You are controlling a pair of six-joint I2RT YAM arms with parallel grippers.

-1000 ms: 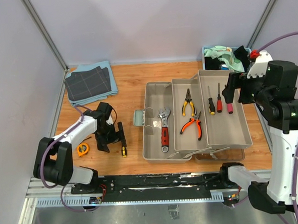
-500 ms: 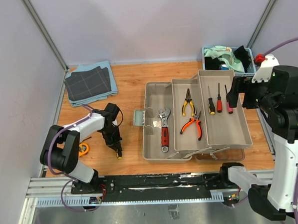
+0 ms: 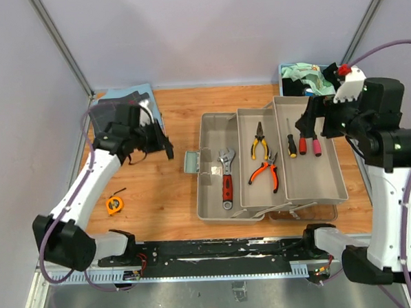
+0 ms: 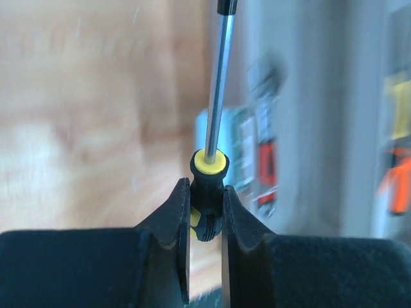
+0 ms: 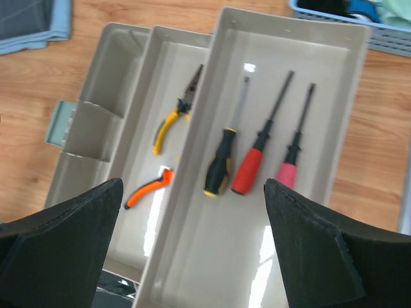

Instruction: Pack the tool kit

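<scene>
While your left hand [image 4: 205, 196] grips the handle of a black-and-yellow screwdriver [image 4: 217, 96] above the wooden tabletop [image 3: 182, 107], left of the open grey-beige plastic toolbox [image 3: 205, 126], your right hand [image 5: 192, 189] hangs wide and empty over its right tray. Already packed are the red-handled wrench [image 3: 227, 184], two pairs of pliers [image 3: 258, 141] and three screwdrivers [image 3: 302, 142]. By my judgement, this screwdriver, the orange tape measure [image 3: 114, 204] on the tabletop and closing the box remain.
</scene>
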